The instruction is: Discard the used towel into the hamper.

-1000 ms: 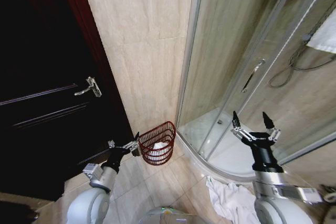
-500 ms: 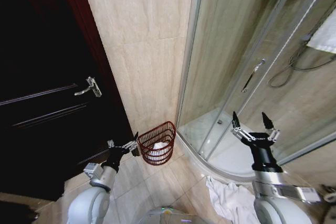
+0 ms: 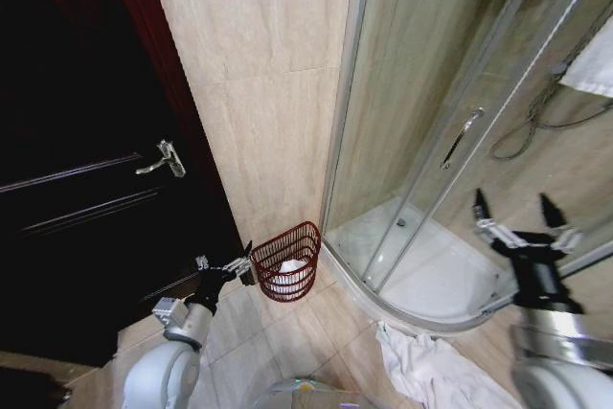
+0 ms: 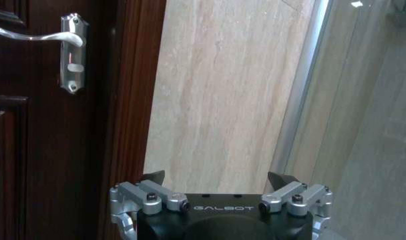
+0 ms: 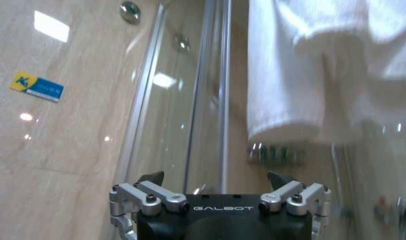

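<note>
Silver arms w/ black wrists, silver screwed finger mounts, black tips, "GALBOT" lettering

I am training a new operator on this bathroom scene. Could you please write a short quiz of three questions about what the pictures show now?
1. True or false: the hamper already holds something white.
2. Which gripper is nearer the hamper? A) left gripper B) right gripper
3. Fill in: a crumpled white towel lies on the ____, near the shower enclosure.

Key: 1 true. 2 A; it hovers beside the rim, fingers open, while the right gripper is raised before the shower glass, also open. 3 floor.
</note>
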Available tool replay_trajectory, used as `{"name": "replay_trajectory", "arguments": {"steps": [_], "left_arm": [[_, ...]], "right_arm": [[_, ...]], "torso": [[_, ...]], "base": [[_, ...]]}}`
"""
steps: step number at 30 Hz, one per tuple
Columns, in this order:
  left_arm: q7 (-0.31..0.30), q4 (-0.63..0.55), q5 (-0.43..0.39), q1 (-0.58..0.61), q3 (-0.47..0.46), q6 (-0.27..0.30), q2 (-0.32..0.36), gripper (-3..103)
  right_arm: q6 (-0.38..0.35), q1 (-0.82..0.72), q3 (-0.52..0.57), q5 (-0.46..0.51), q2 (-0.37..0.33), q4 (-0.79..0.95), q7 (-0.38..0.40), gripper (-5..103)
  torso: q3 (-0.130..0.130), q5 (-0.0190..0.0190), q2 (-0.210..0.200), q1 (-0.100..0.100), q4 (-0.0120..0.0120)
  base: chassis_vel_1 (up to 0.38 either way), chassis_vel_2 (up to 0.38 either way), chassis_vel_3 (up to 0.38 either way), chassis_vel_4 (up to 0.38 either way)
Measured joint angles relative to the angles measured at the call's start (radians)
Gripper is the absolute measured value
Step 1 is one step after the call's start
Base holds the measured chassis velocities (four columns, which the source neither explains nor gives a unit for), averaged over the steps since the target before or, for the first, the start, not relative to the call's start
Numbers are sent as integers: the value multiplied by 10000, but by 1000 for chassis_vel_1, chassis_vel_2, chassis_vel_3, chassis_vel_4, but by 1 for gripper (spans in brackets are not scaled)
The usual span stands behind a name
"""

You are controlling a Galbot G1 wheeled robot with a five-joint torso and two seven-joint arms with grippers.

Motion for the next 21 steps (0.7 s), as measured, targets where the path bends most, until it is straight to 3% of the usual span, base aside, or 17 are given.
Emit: {"name": "replay_trajectory", "arguments": {"steps": [3,7,21], "left_arm": [[0,0,-1,0,1,0,0,100],[-1,0,-4,0,0,0,0,100],[-4,-2,-7,0,0,4,3,100]], "right_arm": [[127,-175,1054,732,-148,2,-84,100],[200,-247,1658,1110,-232,2,-146,100],[177,-237,1585,1251,-259,1,-140,100]], "torso": [[0,-1,0,0,-3],[0,-2,0,0,-2],[-1,-4,0,-1,0]], "base": [[0,0,0,0],[0,0,0,0],[-26,-30,28,27]]}}
